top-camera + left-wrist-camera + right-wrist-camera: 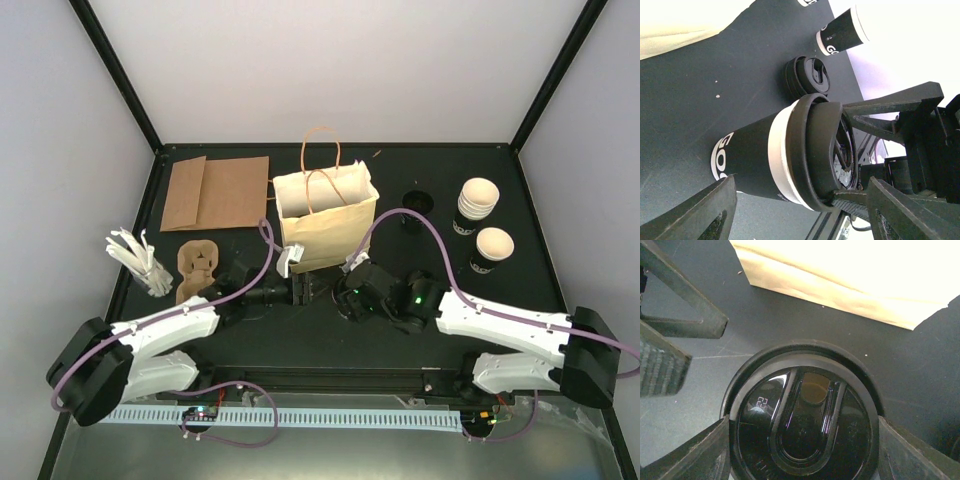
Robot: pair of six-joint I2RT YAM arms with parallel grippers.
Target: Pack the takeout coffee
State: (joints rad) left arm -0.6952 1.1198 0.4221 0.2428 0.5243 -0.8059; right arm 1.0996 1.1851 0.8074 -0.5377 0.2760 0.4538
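Takeout coffee (747,160) stands upright and lidded on the tabletop (300,330), mid-frame in the top view, just below the paper bag (325,225).
Left end effector (800,186) is spread wide either side of the cup body, not touching. Right end effector (802,427) has fingers against both sides of the black lid (822,150); can't tell if clamped. Judged: thin paper wall, light, crushes easily, fill unknown. Lid may pop, so grip the body below the white rim band and keep it upright.
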